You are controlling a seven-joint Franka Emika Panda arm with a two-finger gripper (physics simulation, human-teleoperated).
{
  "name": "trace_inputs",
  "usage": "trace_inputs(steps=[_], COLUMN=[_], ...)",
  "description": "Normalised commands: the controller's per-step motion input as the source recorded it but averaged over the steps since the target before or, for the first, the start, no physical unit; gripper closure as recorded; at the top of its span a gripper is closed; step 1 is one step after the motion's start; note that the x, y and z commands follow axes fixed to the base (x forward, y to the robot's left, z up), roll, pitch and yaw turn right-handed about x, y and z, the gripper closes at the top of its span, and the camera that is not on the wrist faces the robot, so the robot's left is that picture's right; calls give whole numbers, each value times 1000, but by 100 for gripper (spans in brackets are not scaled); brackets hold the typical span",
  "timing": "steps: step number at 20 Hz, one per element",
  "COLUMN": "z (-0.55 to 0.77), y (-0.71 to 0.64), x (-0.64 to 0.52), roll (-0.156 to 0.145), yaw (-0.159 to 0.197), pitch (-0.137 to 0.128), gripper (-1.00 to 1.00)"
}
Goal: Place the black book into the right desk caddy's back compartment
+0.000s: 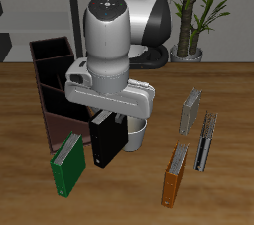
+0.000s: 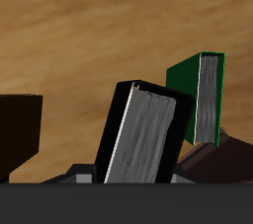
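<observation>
1. Step in hand: grasp or lift of the black book (image 1: 107,140). The book stands upright, slightly tilted, directly under the arm's hand, between the green book (image 1: 67,164) and a pale bowl-like item (image 1: 133,133).
2. Pincer (image 1: 106,118): it sits at the book's top edge. In the wrist view the black book (image 2: 143,134) fills the space just ahead of the pincer body, page edges facing the camera. The fingers are partly visible in both views, and the pincer appears closed on the book.
3. Whether the book rests on the desk (image 1: 233,100) or hangs just clear of it cannot be told.
4. Target: the caddy (image 1: 52,85) lies beside the green book and runs toward the desk's back. The far end holds the back compartment.
5. Next move, in my judgement: confirm a firm hold, raise the book above the caddy wall, carry it back and left to the squarish end section, and lower it upright.
6. Other books (image 1: 194,120) lie well apart and pose no obstruction.
</observation>
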Motion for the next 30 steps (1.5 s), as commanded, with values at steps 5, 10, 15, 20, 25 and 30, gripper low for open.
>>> trace_inputs(steps=[5, 10, 15, 20, 25, 30], z=[456, 336, 143, 109, 78, 61], y=[-113, -96, -55, -146, -153, -121], x=[-470, -515, -375, -453, -356, -268], roll=[0, 7, 7, -18, -17, -12], yaw=[23, 9, 29, 31, 36, 40], pitch=[-73, -65, -52, -37, -36, -20], gripper=[100, 100, 100, 100, 100, 100])
